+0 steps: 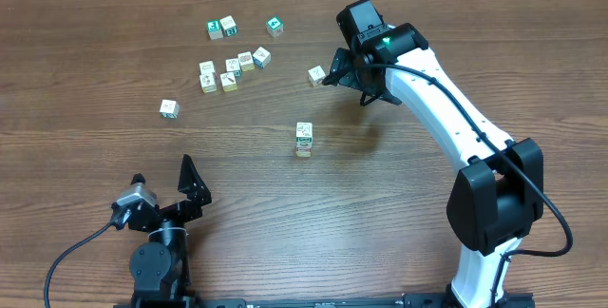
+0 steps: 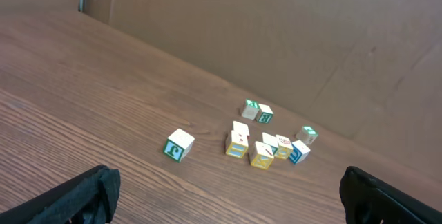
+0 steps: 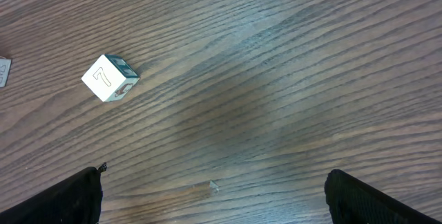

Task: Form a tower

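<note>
Spread and empty: left hand (image 1: 163,179), right hand (image 1: 332,70); the tower (image 1: 304,140) looks light, rigid, tippy, so pinch a loose cube (image 1: 316,75) across 2 flat sides

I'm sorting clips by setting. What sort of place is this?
Probably a robot test bench in a lab or workshop: a white arm and a black arm standing at a wood-grain table, small printed cubes and a short cube tower on it, plain cardboard panels behind.
</note>
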`<action>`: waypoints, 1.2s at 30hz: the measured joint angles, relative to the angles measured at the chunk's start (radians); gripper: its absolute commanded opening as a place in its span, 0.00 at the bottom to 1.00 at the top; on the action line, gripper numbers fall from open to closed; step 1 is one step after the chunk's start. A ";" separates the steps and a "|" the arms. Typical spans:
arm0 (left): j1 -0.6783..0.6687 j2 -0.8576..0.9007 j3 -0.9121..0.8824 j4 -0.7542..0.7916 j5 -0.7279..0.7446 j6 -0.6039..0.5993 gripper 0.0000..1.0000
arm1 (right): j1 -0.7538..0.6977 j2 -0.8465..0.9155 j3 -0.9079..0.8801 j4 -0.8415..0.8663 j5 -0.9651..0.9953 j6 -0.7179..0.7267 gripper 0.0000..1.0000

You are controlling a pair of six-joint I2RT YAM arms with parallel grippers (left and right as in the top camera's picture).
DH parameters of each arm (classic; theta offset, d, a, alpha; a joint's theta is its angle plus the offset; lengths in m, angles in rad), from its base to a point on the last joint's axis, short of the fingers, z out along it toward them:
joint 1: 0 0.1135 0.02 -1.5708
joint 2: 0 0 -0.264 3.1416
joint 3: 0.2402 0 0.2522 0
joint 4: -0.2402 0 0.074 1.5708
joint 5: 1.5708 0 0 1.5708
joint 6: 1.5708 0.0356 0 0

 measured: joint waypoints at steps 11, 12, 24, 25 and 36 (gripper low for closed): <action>0.000 0.000 0.000 0.000 0.003 0.029 1.00 | 0.000 0.000 0.000 0.000 0.000 0.000 1.00; 0.000 0.000 0.000 0.000 0.003 0.029 0.99 | 0.000 0.000 0.000 0.000 0.000 0.000 1.00; 0.000 0.000 0.000 0.000 0.003 0.029 1.00 | 0.000 0.000 0.000 0.000 0.000 0.000 1.00; 0.000 0.000 0.000 0.000 0.003 0.029 1.00 | 0.000 0.000 0.000 0.000 0.000 0.000 1.00; 0.000 0.000 0.000 0.000 0.003 0.029 1.00 | 0.000 0.000 0.000 0.000 0.000 0.000 1.00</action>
